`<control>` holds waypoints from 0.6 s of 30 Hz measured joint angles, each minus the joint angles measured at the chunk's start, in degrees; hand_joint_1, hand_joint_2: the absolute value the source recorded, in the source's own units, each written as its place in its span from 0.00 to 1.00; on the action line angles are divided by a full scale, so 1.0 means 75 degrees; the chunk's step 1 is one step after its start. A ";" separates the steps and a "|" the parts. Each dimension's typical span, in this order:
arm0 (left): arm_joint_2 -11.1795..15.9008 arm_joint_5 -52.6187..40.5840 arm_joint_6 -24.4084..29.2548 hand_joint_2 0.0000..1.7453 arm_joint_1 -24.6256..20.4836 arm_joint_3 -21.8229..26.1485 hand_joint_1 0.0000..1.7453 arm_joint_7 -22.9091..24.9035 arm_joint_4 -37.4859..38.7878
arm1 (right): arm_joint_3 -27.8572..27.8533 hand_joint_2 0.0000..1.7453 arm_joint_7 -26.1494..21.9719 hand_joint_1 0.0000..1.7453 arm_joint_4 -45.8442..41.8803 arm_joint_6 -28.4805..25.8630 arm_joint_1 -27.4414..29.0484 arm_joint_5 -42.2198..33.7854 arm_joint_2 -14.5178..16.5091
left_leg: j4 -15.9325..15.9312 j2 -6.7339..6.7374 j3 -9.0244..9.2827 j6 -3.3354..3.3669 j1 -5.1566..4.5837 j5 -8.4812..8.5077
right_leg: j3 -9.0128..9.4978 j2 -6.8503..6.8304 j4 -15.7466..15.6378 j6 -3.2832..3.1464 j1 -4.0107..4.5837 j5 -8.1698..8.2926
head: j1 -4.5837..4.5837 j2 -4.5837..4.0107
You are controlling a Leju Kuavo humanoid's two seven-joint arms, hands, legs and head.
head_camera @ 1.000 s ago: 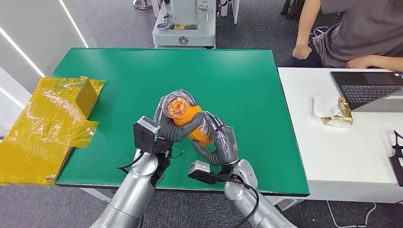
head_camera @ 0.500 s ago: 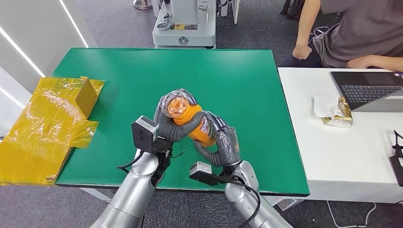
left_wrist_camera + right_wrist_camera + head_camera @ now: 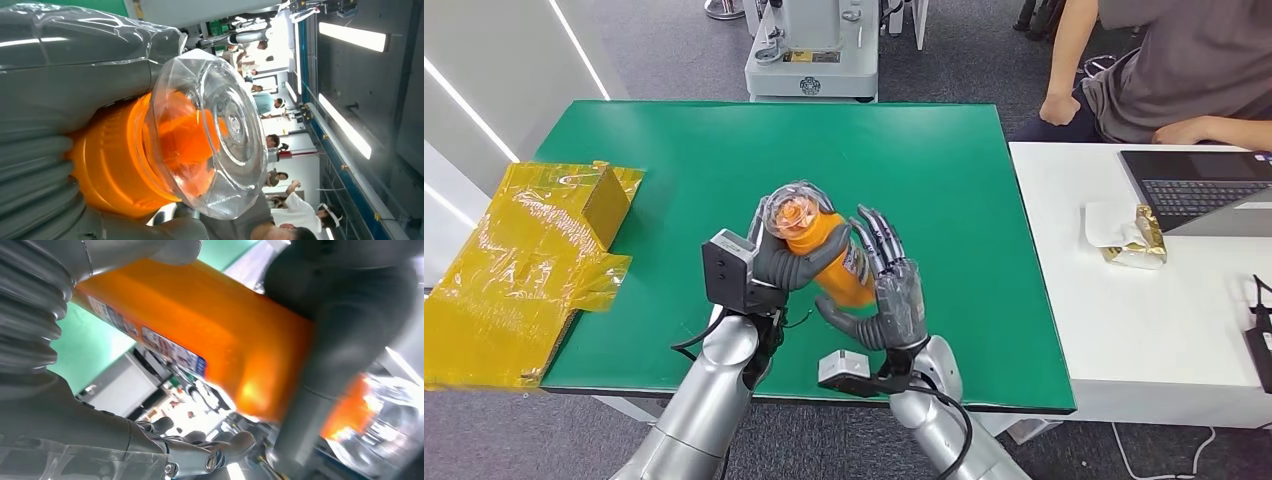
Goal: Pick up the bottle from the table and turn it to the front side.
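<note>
Gripping the bottle (image 3: pixel 822 250), left hand (image 3: pixel 776 258) fingers (image 3: pixel 816 262) wrap its neck.

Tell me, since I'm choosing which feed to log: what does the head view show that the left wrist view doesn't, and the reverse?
Head view alone: most of the green table, the box covered in yellow tape, the seated person by the dark laptop, and the right hand with fingers spread beside the orange plastic bottle.
Left wrist view alone: the faceted detail of the bottle's clear cap and distant people under ceiling lights.
Both: the left hand gripping the orange bottle just below that cap.
</note>
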 joint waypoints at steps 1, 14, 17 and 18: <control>0.0005 0.0013 0.0023 1.00 0.0001 0.0000 1.00 -0.0001 0.0000 | -0.0014 1.00 0.0000 0.00 -0.0193 0.0000 0.0107 0.0030 0.0000 | 0.0000 0.0000 0.0000 0.0000 0.0000 0.0000 | 0.0000 0.0000 0.0000 0.0000 0.0000 0.0000 | 0.0000 0.0000; 0.0294 -0.0035 0.0681 1.00 0.0044 0.0046 1.00 -0.0111 0.0000 | -0.0017 1.00 -0.0043 0.00 -0.3862 0.0000 0.2008 -0.0642 -0.0034 | -0.0004 -0.0001 -0.0003 0.0002 0.0001 -0.0003 | 0.0000 -0.0002 0.0000 0.0004 0.0000 -0.0005 | 0.0000 0.0000; 0.0461 -0.0171 0.1013 1.00 0.0040 0.0171 1.00 -0.0202 0.0008 | 0.0017 1.00 -0.0047 0.00 -0.4369 0.0001 0.2406 -0.0503 -0.0048 | -0.0005 0.0001 -0.0003 0.0002 0.0001 -0.0003 | 0.0000 -0.0001 0.0000 0.0002 0.0001 -0.0007 | 0.0001 0.0000; 0.0523 -0.0249 0.1141 1.00 0.0031 0.0221 1.00 -0.0251 0.0024 | 0.0023 1.00 -0.0047 0.00 -0.4476 0.0002 0.2497 -0.0511 -0.0058 | -0.0005 0.0001 -0.0003 0.0002 0.0001 -0.0003 | 0.0000 -0.0001 0.0001 0.0002 0.0001 -0.0007 | 0.0001 0.0000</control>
